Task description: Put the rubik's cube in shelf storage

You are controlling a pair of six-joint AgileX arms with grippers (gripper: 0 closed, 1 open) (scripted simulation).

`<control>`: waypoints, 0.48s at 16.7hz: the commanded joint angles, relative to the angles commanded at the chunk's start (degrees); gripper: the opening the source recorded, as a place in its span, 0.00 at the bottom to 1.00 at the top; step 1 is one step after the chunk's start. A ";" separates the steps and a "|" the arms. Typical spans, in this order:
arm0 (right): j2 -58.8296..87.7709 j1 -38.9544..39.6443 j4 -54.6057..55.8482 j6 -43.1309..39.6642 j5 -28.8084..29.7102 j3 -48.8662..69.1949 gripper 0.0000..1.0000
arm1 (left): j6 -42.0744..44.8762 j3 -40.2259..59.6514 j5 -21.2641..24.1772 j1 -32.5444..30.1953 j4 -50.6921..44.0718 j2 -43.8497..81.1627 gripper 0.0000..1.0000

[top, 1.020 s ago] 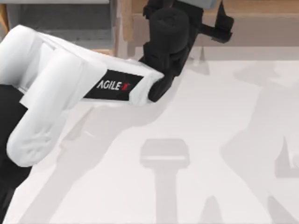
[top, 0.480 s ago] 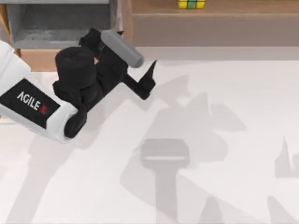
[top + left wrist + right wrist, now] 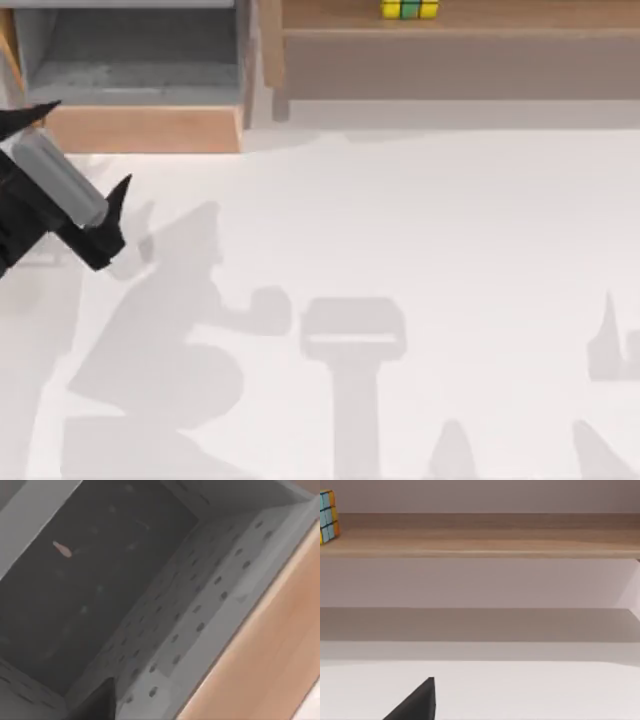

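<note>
The cube (image 3: 409,9) is seen resting on the ledge of the shelf (image 3: 450,60), at the table's far edge. The grey-lined box (image 3: 140,70) beside it is seen bare. The left gripper (image 3: 75,150), fingers spread and holding nothing, is placed near the box's front. No writing can be read.

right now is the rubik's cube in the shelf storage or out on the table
In. The rubik's cube sits on the wood ledge of the shelf storage; the left gripper is away at the table's left, holding nothing.
</note>
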 joint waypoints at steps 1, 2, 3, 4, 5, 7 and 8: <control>0.00 0.00 0.00 0.00 0.00 0.00 1.00 | 3.69 -1.80 1.95 3.78 1.70 -0.60 1.00; 0.00 0.00 0.00 0.00 0.00 0.00 1.00 | 7.44 -3.33 3.73 7.52 3.29 -1.04 1.00; 0.00 0.00 0.00 0.00 0.00 0.00 1.00 | 11.21 -4.71 5.42 11.23 4.83 -1.38 1.00; 0.00 0.00 0.00 0.00 0.00 0.00 1.00 | 14.98 -5.80 6.89 14.82 6.22 -1.52 1.00; 0.00 0.00 0.00 0.00 0.00 0.00 1.00 | 18.68 -6.65 8.21 18.28 7.47 -1.49 1.00; 0.00 0.00 0.00 0.00 0.00 0.00 1.00 | 25.76 -7.56 10.33 24.68 9.60 -1.01 1.00; 0.00 0.00 0.00 0.00 0.00 0.00 1.00 | 29.03 -7.62 11.14 27.54 10.48 -0.64 1.00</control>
